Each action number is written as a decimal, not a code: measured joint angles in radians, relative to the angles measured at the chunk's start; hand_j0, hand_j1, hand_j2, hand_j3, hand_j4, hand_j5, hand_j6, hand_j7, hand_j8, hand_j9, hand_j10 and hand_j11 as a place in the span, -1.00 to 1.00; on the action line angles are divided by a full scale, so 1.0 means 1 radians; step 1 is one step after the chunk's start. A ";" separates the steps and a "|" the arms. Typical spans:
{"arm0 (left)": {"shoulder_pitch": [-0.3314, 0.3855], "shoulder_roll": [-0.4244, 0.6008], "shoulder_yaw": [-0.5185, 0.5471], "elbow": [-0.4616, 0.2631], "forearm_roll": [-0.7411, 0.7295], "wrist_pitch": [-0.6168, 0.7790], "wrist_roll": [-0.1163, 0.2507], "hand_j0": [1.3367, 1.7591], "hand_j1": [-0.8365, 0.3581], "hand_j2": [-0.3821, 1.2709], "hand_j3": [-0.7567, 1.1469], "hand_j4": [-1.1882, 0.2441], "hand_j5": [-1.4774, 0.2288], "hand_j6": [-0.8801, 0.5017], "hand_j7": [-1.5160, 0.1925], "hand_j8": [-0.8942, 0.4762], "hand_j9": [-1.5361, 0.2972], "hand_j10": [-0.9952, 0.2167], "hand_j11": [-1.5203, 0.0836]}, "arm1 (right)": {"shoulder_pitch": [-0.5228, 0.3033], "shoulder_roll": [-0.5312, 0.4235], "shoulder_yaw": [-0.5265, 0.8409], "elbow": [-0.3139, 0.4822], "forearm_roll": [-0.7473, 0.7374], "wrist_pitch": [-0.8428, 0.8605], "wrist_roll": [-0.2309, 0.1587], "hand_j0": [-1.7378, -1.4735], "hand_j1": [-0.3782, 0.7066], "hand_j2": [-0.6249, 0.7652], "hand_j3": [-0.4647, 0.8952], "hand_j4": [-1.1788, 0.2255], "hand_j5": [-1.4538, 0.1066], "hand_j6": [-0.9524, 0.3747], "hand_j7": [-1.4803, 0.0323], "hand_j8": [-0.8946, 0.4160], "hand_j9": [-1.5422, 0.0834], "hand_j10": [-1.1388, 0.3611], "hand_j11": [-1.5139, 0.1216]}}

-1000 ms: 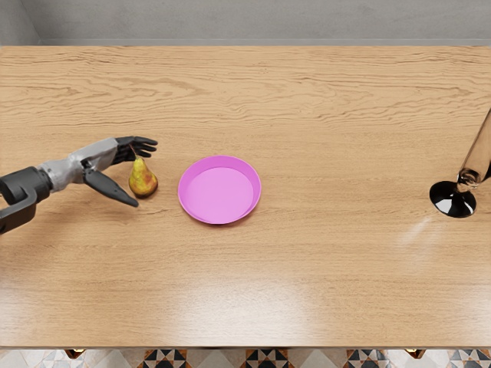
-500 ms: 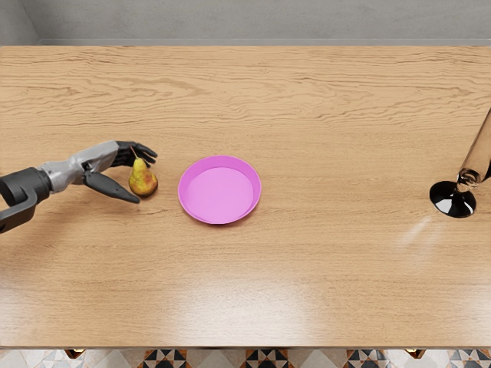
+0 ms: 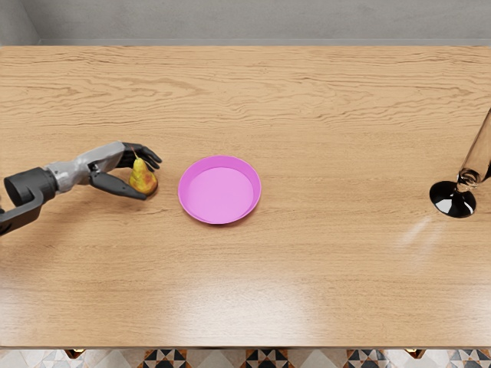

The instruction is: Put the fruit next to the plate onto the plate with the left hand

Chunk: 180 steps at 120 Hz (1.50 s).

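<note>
- Wooden table (image 3: 307,92) fills the head view, its grain running left to right.
- Pink plate (image 3: 219,160), round with a raised rim, lies a little left of the table's middle with nothing on it.
- 1 yellow-brown pear (image 3: 143,180) stands upright on the table just left of the plate, apart from its rim, stem pointing up.
- Left hand (image 3: 123,170) comes in from the left edge on a grey forearm and is closed around the pear.
- Its dark fingers (image 3: 147,153) curl over the far side of the pear near the stem, and the thumb (image 3: 119,186) lies against the near side low down, so the fruit sits between them.
- The pear's base looks to be on the wood, not lifted.
- Right hand (image 3: 453,199) shows as a glossy dark shape at the right edge, well apart from the plate, below its tan forearm (image 3: 477,153); whether it is open or closed cannot be told.
</note>
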 joint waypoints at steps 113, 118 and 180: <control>-0.054 -0.017 0.081 -0.002 -0.001 0.004 0.000 0.47 -0.22 -0.12 -0.21 -0.41 -0.52 -0.38 -0.50 -0.10 -0.54 0.09 -0.46 | 0.000 0.000 0.001 -0.002 0.000 0.000 0.000 -0.40 -0.95 -0.10 -0.32 0.68 0.86 0.44 0.96 0.37 0.90 0.52 0.85; -0.059 -0.017 0.082 -0.008 0.000 0.003 0.000 0.47 -0.20 -0.13 -0.21 -0.41 -0.53 -0.39 -0.50 -0.11 -0.55 0.09 -0.48 | 0.000 0.000 0.001 -0.002 0.000 0.000 0.000 -0.40 -0.95 -0.10 -0.32 0.68 0.86 0.44 0.96 0.37 0.90 0.52 0.85; -0.165 0.043 0.071 -0.215 -0.009 -0.023 0.000 0.46 -0.20 -0.16 -0.21 -0.41 -0.54 -0.46 -0.51 -0.12 -0.56 0.15 -0.57 | -0.001 0.000 0.000 -0.002 0.000 0.000 0.000 -0.40 -0.95 -0.10 -0.32 0.68 0.86 0.44 0.96 0.37 0.90 0.52 0.85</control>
